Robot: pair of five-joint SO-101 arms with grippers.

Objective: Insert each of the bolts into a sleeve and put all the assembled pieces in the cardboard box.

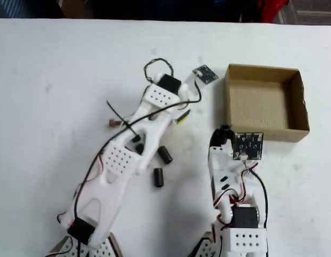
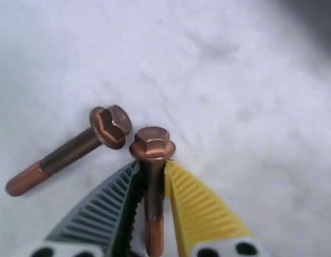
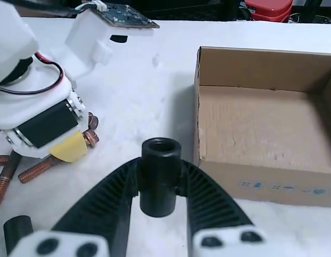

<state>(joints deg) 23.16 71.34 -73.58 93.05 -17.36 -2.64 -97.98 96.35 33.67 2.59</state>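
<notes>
While the left gripper (image 2: 152, 167) is clamped on one bolt (image 2: 151, 147), whose shank end is cut off at the frame edge, a second bolt (image 2: 69, 152) lies on the table (image 2: 251, 80) just beside it, heads almost touching. The right gripper (image 3: 160, 167) is closed on an upright sleeve (image 3: 160, 187) near the cardboard box (image 3: 262, 179). Two loose sleeves (image 1: 165, 155) lie beside the left arm (image 1: 122, 155).

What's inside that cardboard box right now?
Only the bare brown floor of the cardboard box shows, with nothing lying on it. In the right wrist view its near wall hides the strip of floor just behind it, so that strip cannot be checked there.
</notes>
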